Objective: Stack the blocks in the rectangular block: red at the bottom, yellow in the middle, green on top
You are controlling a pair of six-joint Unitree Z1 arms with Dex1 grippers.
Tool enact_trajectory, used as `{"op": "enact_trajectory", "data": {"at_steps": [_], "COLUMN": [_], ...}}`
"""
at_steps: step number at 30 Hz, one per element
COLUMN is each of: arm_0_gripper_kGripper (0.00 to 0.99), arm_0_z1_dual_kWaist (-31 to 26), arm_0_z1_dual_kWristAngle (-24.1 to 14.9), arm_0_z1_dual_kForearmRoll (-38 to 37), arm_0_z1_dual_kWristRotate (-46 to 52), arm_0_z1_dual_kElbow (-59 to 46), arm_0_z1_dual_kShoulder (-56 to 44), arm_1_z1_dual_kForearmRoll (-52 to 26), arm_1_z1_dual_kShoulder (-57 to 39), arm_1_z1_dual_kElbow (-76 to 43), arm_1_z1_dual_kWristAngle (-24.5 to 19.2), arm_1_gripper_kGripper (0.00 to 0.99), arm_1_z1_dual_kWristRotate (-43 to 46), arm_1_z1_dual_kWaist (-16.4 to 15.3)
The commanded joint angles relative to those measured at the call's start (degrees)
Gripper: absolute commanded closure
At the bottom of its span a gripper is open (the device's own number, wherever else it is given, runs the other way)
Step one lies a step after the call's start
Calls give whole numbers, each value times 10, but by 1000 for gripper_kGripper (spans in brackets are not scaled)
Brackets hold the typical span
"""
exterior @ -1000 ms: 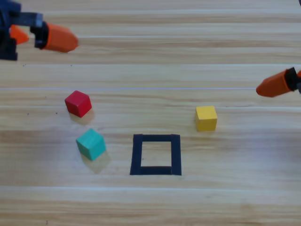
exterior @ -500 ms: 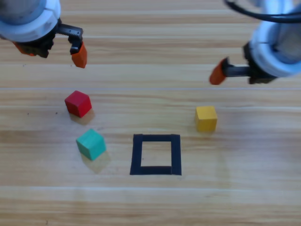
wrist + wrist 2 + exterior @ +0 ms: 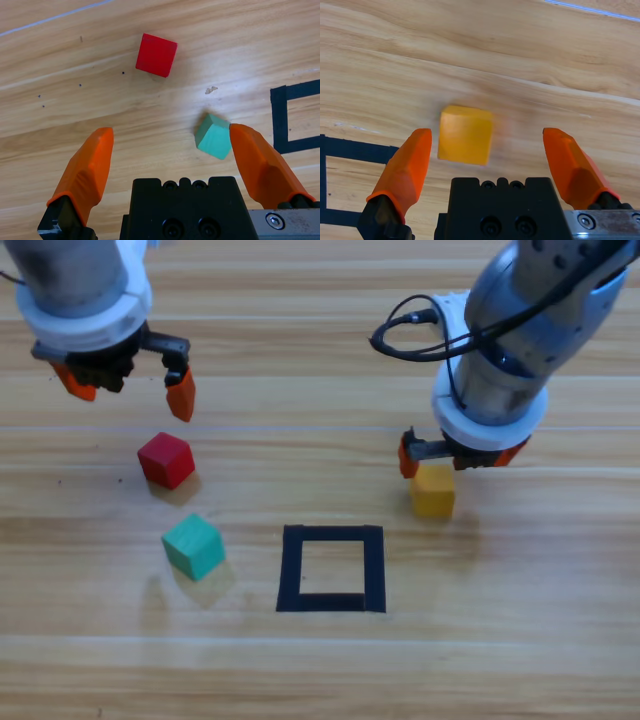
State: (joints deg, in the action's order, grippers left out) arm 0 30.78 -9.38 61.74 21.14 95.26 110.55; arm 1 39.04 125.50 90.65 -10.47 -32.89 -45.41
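The red cube (image 3: 166,460) (image 3: 156,55) rests on the table at left, with the teal-green cube (image 3: 193,546) (image 3: 213,136) just in front of it. My left gripper (image 3: 128,388) (image 3: 171,134) hangs open above and behind the red cube, touching nothing. At right, the yellow cube (image 3: 433,490) (image 3: 465,135) lies partly under my right gripper (image 3: 458,458) (image 3: 487,135), which is open; the cube sits nearer its left jaw, not gripped. The black tape square (image 3: 332,532) (image 3: 280,117) (image 3: 355,150) at front centre holds only bare wood.
The right arm's grey body and black cable (image 3: 420,340) lean in from the top right, over the table behind the yellow cube. Bare wood stretches along the front edge and between the two arms.
Both arms have swung in from the sides. The left gripper moved down toward the red cube; the right gripper came left and down over the yellow cube. The cubes lie where they were.
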Motion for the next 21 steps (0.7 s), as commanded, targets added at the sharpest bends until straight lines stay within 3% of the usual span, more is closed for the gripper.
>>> {"op": "enact_trajectory", "data": {"at_steps": [1,7,9,13,15,17,21], "arm_0_gripper_kGripper": [2,5,13,13,14,16,17], "arm_0_z1_dual_kWaist": [-30,-47,-56,-74,-79,-84,-86], "arm_0_z1_dual_kWristAngle": [15,23,28,32,32,32,32], "arm_0_z1_dual_kForearmRoll": [-26,-64,-80,-109,-116,-127,-150], "arm_0_z1_dual_kWristRotate": [-14,-37,-51,-76,-83,-92,-102], "arm_0_z1_dual_kElbow": [-4,-15,-25,-37,-39,-45,-63], "arm_0_z1_dual_kShoulder": [56,87,92,106,114,121,131], "arm_1_z1_dual_kForearmRoll": [5,5,5,5,5,5,5], "arm_1_z1_dual_kShoulder": [50,62,63,81,92,94,73], "arm_1_z1_dual_kElbow": [8,14,13,15,15,11,-5], "arm_1_z1_dual_kWristAngle": [-5,-5,-5,12,21,24,24], "arm_1_gripper_kGripper": [14,16,85,337,576,875,965], "arm_1_z1_dual_kWristRotate": [-4,-7,-9,-9,-8,-8,-9], "arm_1_z1_dual_kWaist": [-27,-28,-28,-25,-20,-20,-20]}}
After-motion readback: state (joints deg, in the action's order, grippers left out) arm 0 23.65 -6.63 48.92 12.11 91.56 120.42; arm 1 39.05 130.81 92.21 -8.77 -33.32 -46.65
